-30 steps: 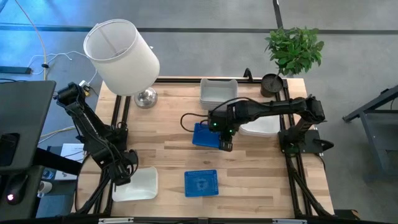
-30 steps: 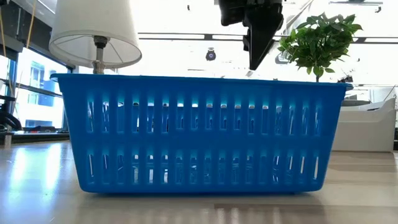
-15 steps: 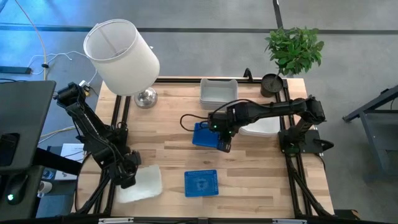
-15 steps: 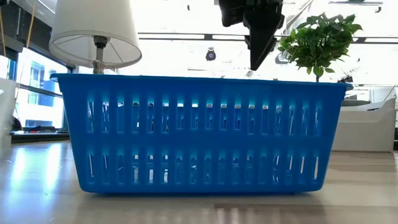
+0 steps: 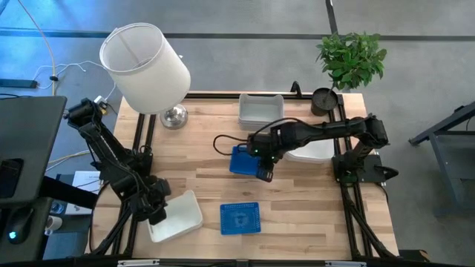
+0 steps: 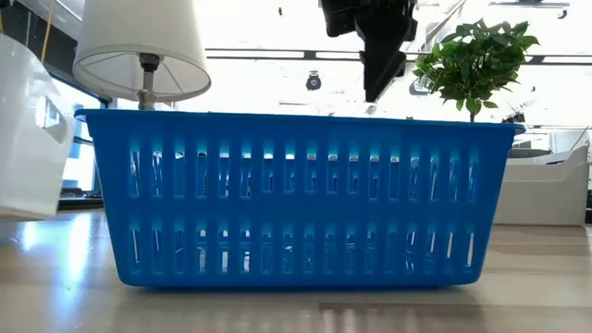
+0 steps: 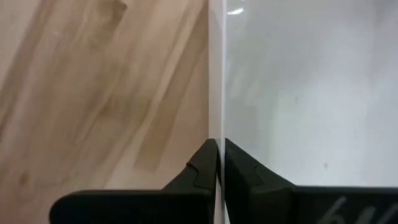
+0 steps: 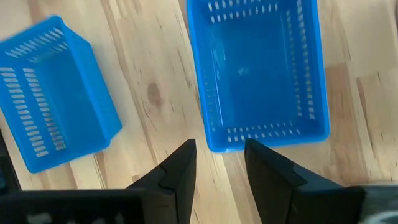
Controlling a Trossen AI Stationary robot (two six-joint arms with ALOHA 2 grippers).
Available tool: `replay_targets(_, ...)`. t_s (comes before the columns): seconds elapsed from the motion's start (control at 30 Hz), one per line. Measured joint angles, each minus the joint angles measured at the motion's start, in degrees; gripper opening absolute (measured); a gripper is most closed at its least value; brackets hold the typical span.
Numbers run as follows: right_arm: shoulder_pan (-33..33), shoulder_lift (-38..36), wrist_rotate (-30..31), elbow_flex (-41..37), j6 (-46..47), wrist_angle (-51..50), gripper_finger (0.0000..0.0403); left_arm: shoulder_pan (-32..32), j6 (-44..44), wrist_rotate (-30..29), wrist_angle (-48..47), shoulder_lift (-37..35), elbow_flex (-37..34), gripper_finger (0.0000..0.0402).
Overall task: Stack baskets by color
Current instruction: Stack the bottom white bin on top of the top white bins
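Observation:
At the near left, my left gripper (image 5: 157, 213) is shut on a white basket (image 5: 180, 217), which shows tilted at the left of the low view (image 6: 28, 129). Above the table's middle my right gripper (image 5: 265, 175) hangs open and holds nothing. It is over the near right corner of a blue basket (image 5: 242, 159). A second blue basket (image 5: 240, 218) rests on its bottom near the front edge. The right wrist view shows both blue baskets, one just ahead of the fingers (image 8: 258, 74) and one to the side (image 8: 56, 93). My left gripper (image 7: 217, 163) pinches the white basket's thin side wall at its rim (image 7: 216, 112), one finger inside the basket and one outside. The fingers come steeply from above. The basket is tilted and turned askew; in the low view it looks raised off the table.
A big white lamp (image 5: 145, 67) stands at the far left. A grey basket (image 5: 260, 110) sits at the far edge, with a black pot (image 5: 323, 100) and a plant (image 5: 352, 58) at the far right. Another white basket (image 5: 315, 152) lies under the right arm.
My left gripper has taken hold of the white basket and turned. The basket, flat on the table a second ago, has swung about, its far end toward the table's right, and has tipped up into the low view. My right gripper has kept its place.

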Motion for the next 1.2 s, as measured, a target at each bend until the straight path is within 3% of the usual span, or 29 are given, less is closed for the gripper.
replay_targets(0.2,2.3,0.0,2.6,0.0,-0.8,6.0,0.0136,2.4,3.8,-0.3,-0.5,0.0,0.0,0.0)
replay_targets(0.37,4.9,0.0,6.8,0.0,-3.6,11.8,0.0174,4.8,7.5,-1.9,-1.2,0.0,0.0,0.0)
replay_targets(0.57,6.2,0.0,10.9,0.0,1.3,18.7,0.0211,8.1,10.6,-3.1,-2.8,0.0,0.0,0.0)
replay_targets(1.0,6.2,0.0,11.2,0.0,4.5,25.3,0.0216,11.9,15.8,-10.9,-17.0,0.0,9.2,0.0)
replay_targets(1.2,6.2,0.0,17.0,0.0,4.7,32.0,0.0216,13.6,16.3,-17.9,-20.4,0.0,11.3,0.0)
